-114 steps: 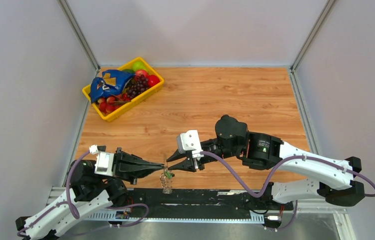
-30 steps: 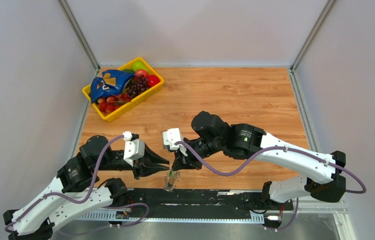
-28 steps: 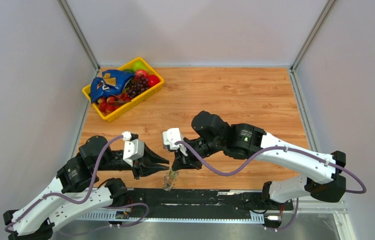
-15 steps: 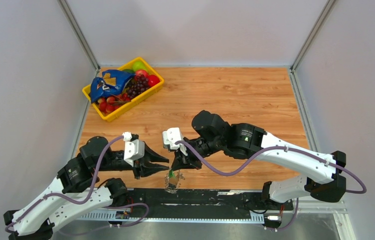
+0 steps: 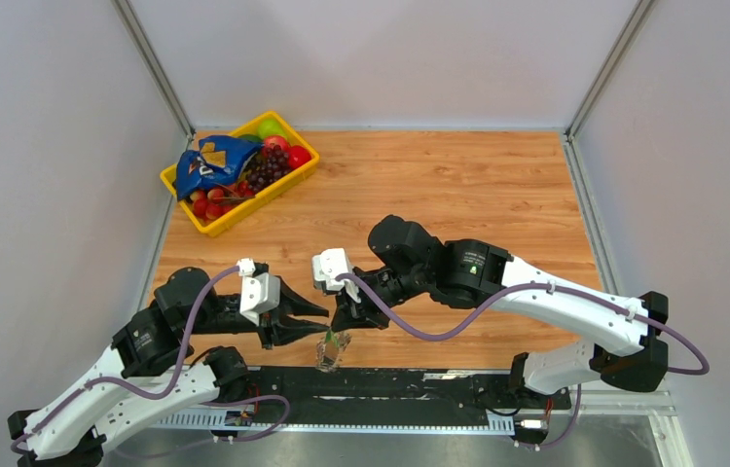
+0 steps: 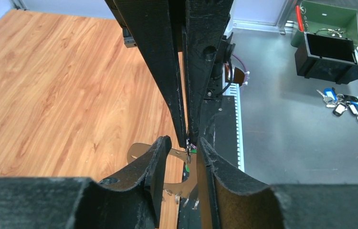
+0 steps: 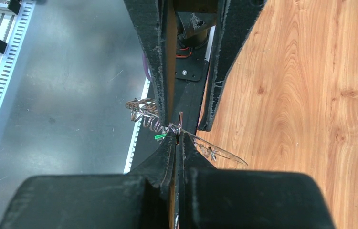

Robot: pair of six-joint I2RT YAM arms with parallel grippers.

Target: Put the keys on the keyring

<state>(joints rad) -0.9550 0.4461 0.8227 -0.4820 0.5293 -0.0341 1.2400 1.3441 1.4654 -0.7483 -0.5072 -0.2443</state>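
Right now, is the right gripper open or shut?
Shut: the right gripper pinches the keyring, fingertips meeting in its wrist view. The left gripper stands open.

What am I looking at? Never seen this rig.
Two robot arms bolted at the near edge of a wooden table. The overhead view looks down from behind them; the other two come from a camera on each wrist, so the black prongs at the bottom are that arm's own jaws. The right arm has its jaws shut on the keyring, a tiny green key beside them. The left arm has its jaws open around the same spot. A yellow basket of fruit sits far left.
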